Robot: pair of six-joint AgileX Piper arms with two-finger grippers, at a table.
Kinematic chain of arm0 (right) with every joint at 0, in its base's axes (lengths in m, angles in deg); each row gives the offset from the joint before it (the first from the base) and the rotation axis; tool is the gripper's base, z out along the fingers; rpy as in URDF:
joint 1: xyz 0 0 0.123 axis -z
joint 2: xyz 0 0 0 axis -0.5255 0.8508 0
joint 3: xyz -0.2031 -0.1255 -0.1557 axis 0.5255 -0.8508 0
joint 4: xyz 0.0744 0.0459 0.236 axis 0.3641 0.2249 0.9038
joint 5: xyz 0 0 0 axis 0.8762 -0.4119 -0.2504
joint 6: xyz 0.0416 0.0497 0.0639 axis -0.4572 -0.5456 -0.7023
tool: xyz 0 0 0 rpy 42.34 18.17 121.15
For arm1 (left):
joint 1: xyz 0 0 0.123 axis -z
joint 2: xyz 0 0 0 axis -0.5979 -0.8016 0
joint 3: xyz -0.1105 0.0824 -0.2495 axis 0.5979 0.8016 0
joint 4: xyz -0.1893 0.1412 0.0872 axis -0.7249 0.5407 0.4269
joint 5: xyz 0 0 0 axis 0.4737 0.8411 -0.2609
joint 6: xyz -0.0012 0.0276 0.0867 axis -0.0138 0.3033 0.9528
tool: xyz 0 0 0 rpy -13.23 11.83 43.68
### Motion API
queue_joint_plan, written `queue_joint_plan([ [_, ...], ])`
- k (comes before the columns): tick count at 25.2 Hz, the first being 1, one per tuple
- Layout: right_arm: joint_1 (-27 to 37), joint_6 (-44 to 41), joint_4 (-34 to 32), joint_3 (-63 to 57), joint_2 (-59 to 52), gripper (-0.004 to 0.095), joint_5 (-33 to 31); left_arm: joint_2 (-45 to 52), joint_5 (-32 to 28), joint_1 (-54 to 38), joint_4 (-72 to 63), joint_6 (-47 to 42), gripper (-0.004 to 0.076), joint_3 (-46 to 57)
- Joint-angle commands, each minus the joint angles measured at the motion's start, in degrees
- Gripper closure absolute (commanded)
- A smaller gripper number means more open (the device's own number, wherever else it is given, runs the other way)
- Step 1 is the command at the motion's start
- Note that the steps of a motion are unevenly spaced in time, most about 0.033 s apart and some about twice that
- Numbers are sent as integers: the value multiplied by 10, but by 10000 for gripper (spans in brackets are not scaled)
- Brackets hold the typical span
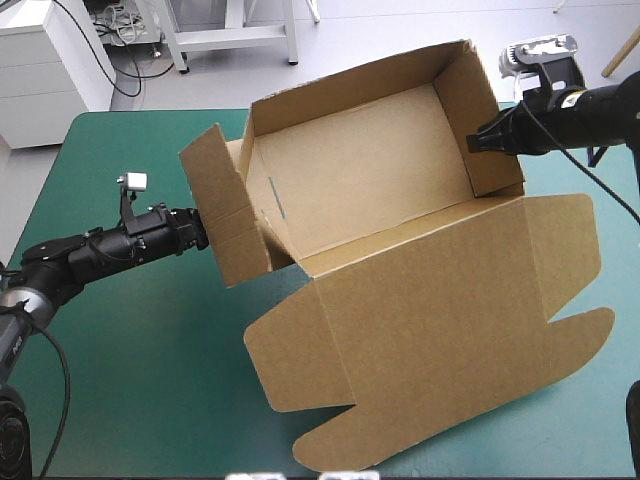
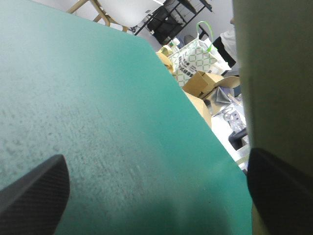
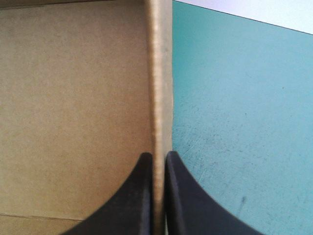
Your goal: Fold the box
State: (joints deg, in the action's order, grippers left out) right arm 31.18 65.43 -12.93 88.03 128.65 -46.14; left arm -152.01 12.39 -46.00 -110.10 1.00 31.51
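The brown box [image 1: 370,170] stands at mid-table with its walls raised and its wide lid [image 1: 450,320] lying flat toward the front. My right gripper [image 1: 478,143] is shut on the box's right wall [image 1: 492,115]. In the right wrist view the wall's edge [image 3: 160,73] runs up from between the fingers of the gripper [image 3: 159,196], with the box's inside [image 3: 73,98] to one side. My left gripper [image 1: 203,235] is open at the loose left flap [image 1: 222,205]. In the left wrist view of this gripper [image 2: 156,205], board [image 2: 276,73] rises against one finger [image 2: 281,191].
Bare teal-green cover [image 1: 140,350] lies to the left and front of the box, and more of it [image 3: 244,122] shows outside the right wall. The box's back wall reaches close to the table's far edge [image 1: 150,113].
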Motion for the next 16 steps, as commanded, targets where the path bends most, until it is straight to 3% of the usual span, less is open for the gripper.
queue_joint_plan([
  [1,-27,-34,-34,15,-26,924,55,20,66,20,-67,1,-6,-34],
  [8,-62,-71,-84,15,-23,924,90,20,66,51,-78,0,-6,-61],
  [16,-68,-81,-92,15,-23,924,99,20,66,97,-109,3,-6,-114],
])
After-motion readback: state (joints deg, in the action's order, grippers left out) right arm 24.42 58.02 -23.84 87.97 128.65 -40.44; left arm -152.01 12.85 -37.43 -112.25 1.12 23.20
